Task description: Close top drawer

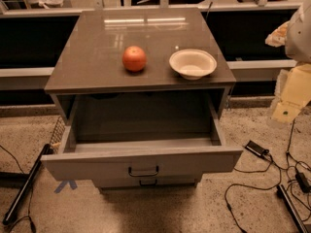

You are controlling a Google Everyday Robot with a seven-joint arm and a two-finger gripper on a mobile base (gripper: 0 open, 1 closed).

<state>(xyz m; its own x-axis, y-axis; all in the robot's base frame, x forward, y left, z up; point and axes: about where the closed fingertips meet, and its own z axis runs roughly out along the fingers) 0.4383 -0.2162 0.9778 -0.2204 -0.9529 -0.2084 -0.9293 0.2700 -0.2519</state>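
The top drawer (146, 161) is standing pulled out from under the counter's front edge. Its flat front is hanging well forward of the counter (97, 57), and its interior is lying open to view. A dark bail handle (143, 171) is sitting at the centre of that front. An orange (134, 58) is resting near the middle of the front edge. A white bowl (193, 63) is sitting just beside it, toward the front right corner, not touching it. The gripper (285, 111) is hanging well beyond the counter's right edge, apart from the drawer. It is spread fully open. Cables (252, 178) are trailing on the floor below the front right corner.
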